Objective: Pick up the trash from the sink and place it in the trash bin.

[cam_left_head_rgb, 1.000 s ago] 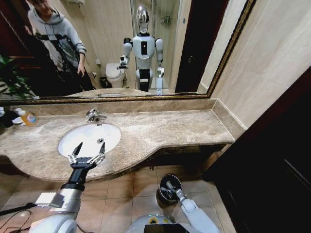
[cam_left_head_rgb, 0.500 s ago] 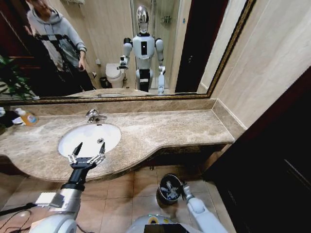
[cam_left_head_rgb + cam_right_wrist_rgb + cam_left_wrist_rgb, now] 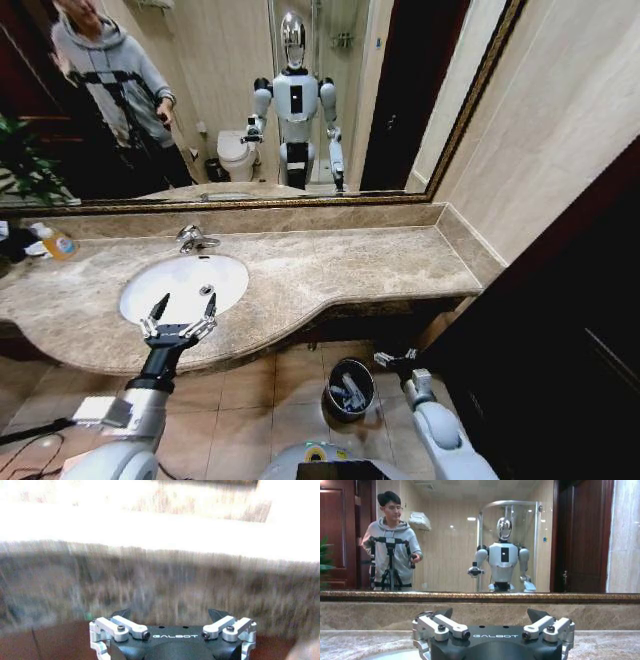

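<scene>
The white oval sink [image 3: 170, 285] lies in the marble counter, its bowl bare around the drain. My left gripper [image 3: 178, 318] hovers open over the sink's front rim; the left wrist view has its fingers spread, gripper [image 3: 490, 613] holding nothing. On the floor under the counter stands the small black trash bin [image 3: 333, 398], with white bits of trash [image 3: 350, 392] inside. My right gripper [image 3: 393, 357] is just right of the bin and above its rim. In the right wrist view the gripper [image 3: 170, 612] is open and empty before a blurred counter front.
The chrome faucet [image 3: 194, 238] stands behind the basin. An orange-labelled bottle [image 3: 58, 243] sits at the counter's far left. The counter edge [image 3: 330, 305] overhangs the bin. A dark door panel [image 3: 560, 340] closes off the right side. Tiled floor [image 3: 290, 375] lies left of the bin.
My right gripper has drawn out of the trash bin, up and to the right. The left gripper has stayed where it was over the sink.
</scene>
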Available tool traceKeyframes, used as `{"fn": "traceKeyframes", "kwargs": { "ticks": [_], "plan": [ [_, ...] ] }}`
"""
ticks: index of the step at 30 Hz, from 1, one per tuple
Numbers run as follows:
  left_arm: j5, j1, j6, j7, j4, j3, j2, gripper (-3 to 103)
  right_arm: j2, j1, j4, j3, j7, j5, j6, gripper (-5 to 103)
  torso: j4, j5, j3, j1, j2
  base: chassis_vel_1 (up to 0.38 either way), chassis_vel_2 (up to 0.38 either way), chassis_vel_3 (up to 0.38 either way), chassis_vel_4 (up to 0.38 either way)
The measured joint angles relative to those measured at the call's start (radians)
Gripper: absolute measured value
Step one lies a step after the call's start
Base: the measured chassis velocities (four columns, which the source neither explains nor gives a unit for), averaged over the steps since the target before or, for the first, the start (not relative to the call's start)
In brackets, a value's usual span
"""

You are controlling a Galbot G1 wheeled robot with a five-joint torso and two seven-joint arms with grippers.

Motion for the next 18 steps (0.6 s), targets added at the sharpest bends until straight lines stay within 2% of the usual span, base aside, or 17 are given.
{"fn": "traceKeyframes", "kwargs": {
  "ticks": [2, 6, 14, 18],
  "plan": [
    [0.000, 0.000, 0.000, 0.000, 0.000, 0.000, 0.000, 100, 0.003, -0.047, 0.109, 0.007, 0.007, 0.001, 0.017, 100, 0.0000, -0.0002, 0.000, 0.000, 0.000, 0.000, 0.000, 0.000, 0.000],
    [0.000, 0.000, 0.000, 0.000, 0.000, 0.000, 0.000, 100, 0.016, -0.089, 0.214, 0.004, 0.017, 0.020, 0.035, 100, 0.0000, -0.0002, 0.000, 0.000, 0.000, 0.000, 0.000, 0.000, 0.000],
    [0.000, 0.000, 0.000, 0.000, 0.000, 0.000, 0.000, 100, 0.040, -0.113, 0.361, -0.002, 0.018, 0.046, 0.048, 100, 0.0000, -0.0002, 0.000, 0.000, 0.000, 0.000, 0.000, 0.000, 0.000],
    [0.000, 0.000, 0.000, 0.000, 0.000, 0.000, 0.000, 100, 0.050, -0.114, 0.416, -0.007, 0.019, 0.044, 0.028, 100, 0.0000, -0.0002, 0.000, 0.000, 0.000, 0.000, 0.000, 0.000, 0.000]
  ]
}}
